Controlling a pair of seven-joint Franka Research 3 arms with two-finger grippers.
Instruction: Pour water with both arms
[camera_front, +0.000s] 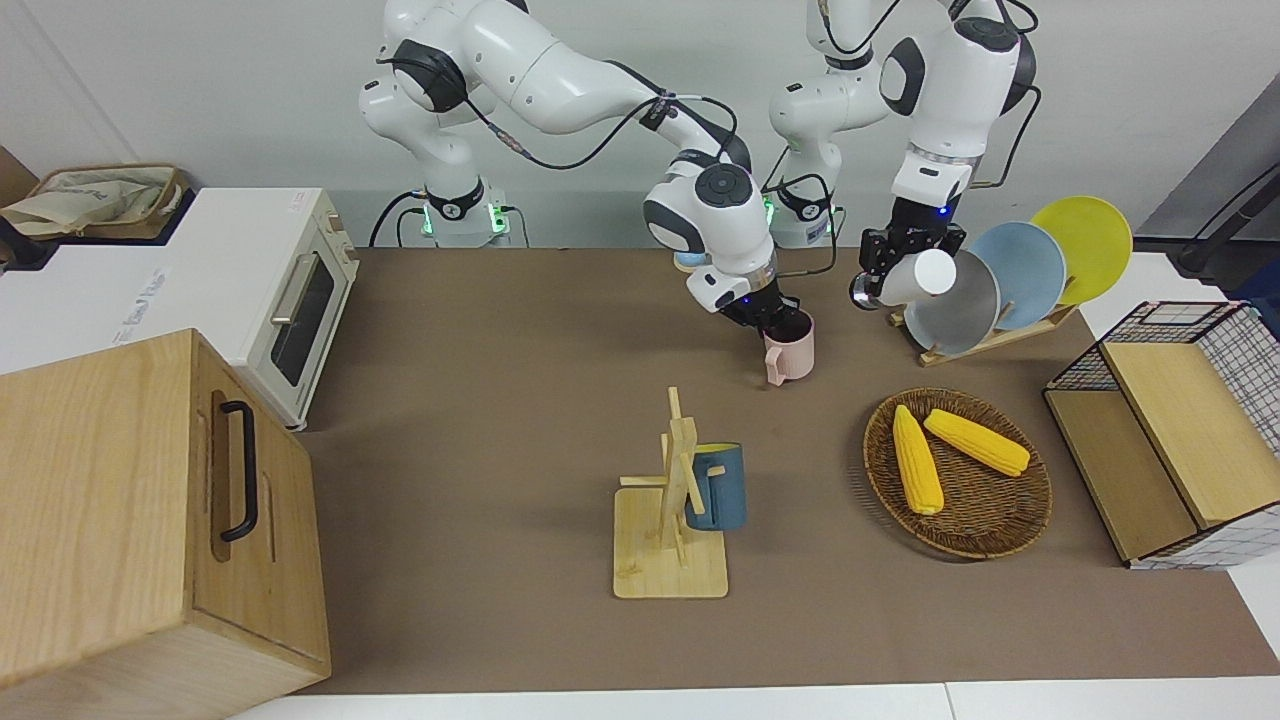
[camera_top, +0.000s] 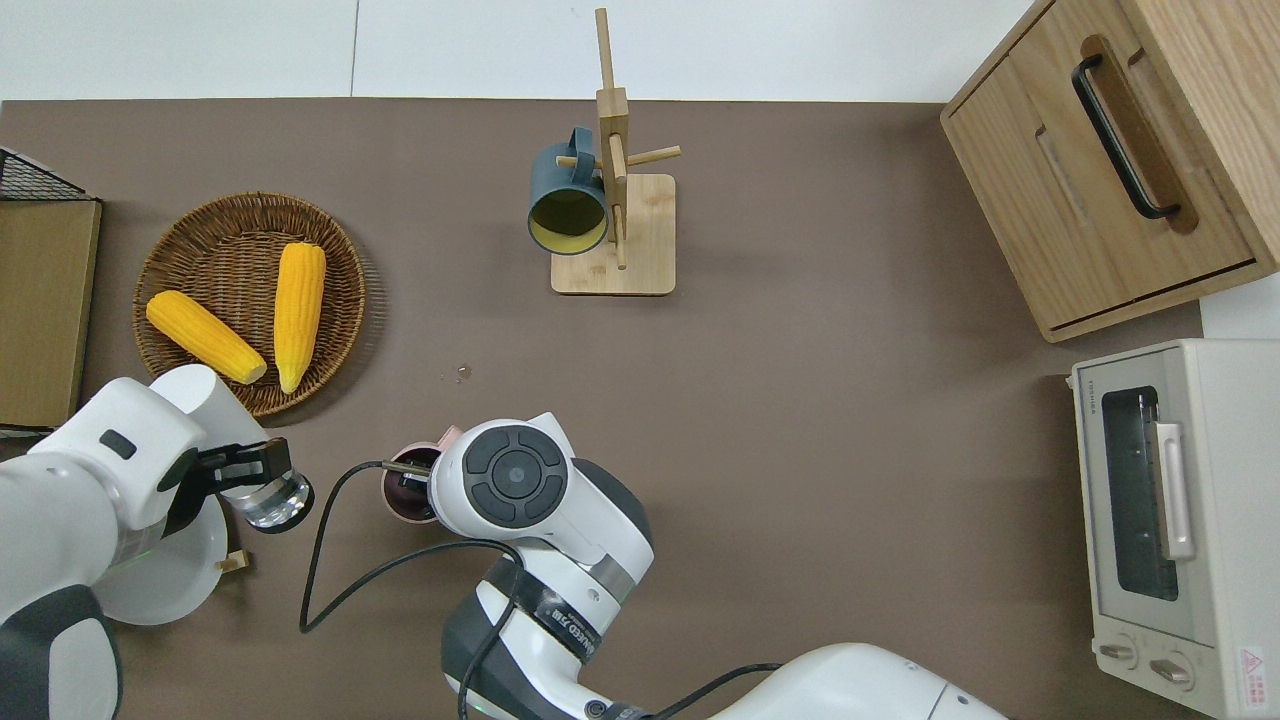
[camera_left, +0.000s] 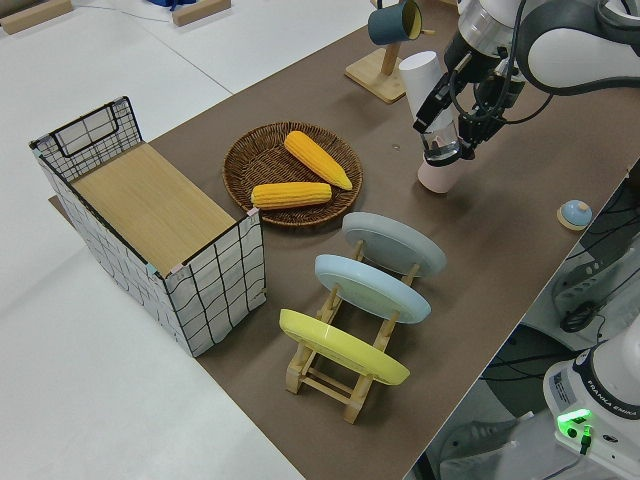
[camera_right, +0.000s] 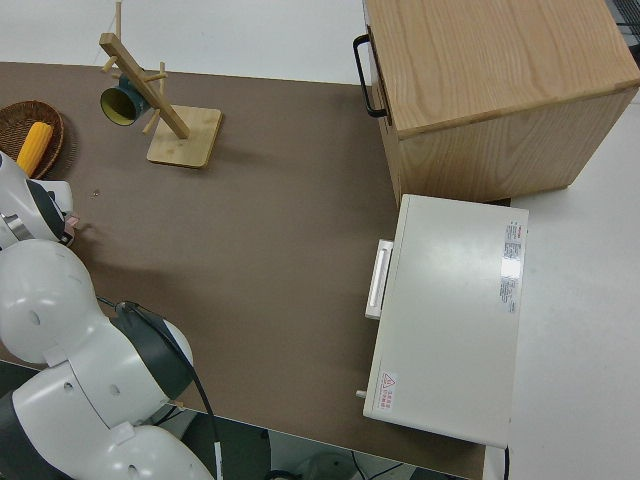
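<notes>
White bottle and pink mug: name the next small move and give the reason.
Probably open the right gripper to let go of the pink mug, while the left gripper holds the white bottle still. The bottle is held tilted in the air, off to one side of the mug, which the right gripper grips at its rim on the table.

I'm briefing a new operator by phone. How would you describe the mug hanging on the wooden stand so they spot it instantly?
Find the wicker basket holding two corn cobs; beside it, toward the right arm's end, stands a wooden mug tree. The blue mug hangs from one peg, yellow inside, unlike the pink mug at the right gripper.
</notes>
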